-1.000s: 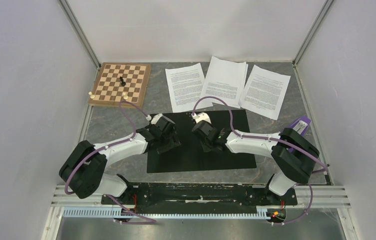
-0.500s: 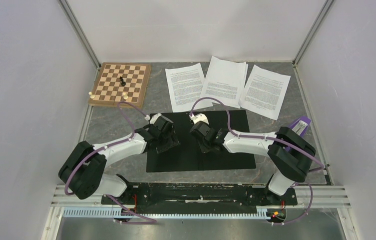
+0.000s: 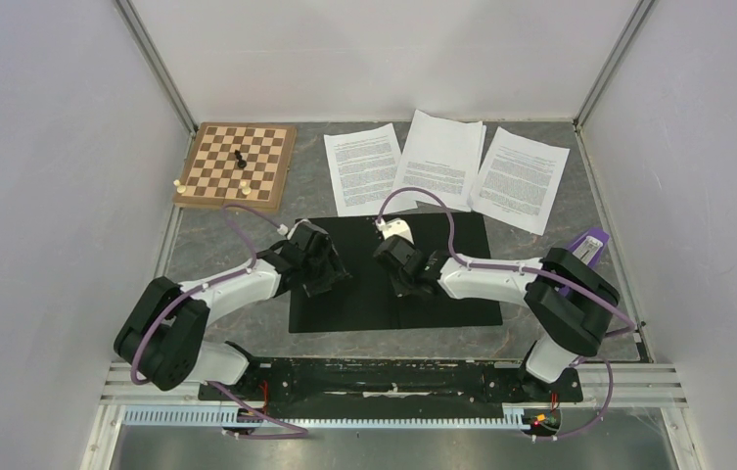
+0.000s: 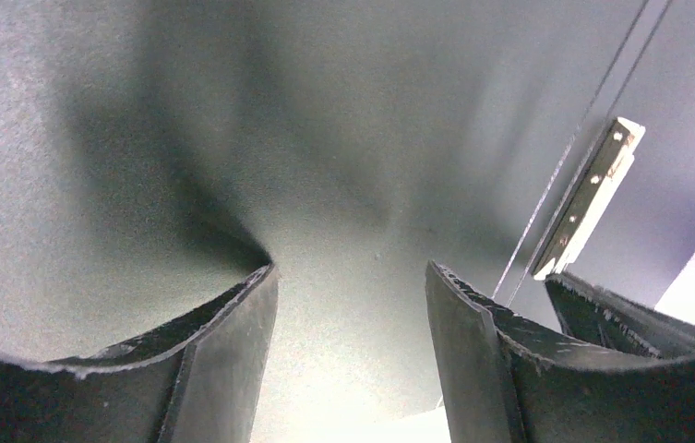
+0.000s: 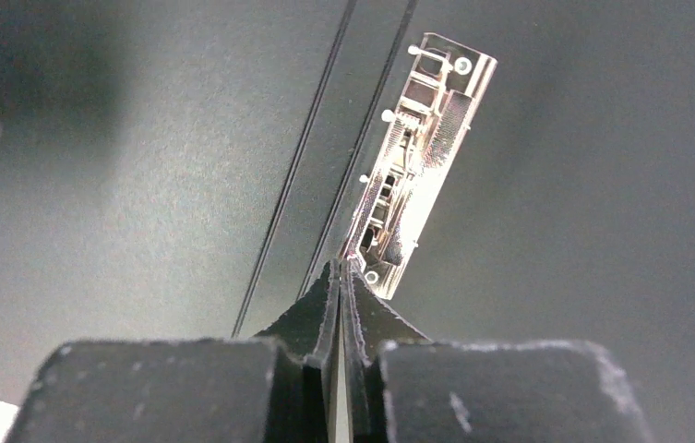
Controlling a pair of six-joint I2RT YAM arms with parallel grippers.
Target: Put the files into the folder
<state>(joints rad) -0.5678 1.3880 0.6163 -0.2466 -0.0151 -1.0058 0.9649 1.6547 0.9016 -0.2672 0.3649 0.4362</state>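
Clenched right hand (image 5: 339, 274) at the open folder's (image 3: 457, 311) clip (image 5: 422, 148) should pry gently while the released left hand (image 4: 351, 272) steadies it.

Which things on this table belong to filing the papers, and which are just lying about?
For the job: three printed sheets at the far edge; the open folder, black inside up; its metal clip.
Lying about: the chessboard at far left; its few chess pieces; a purple object on the right.
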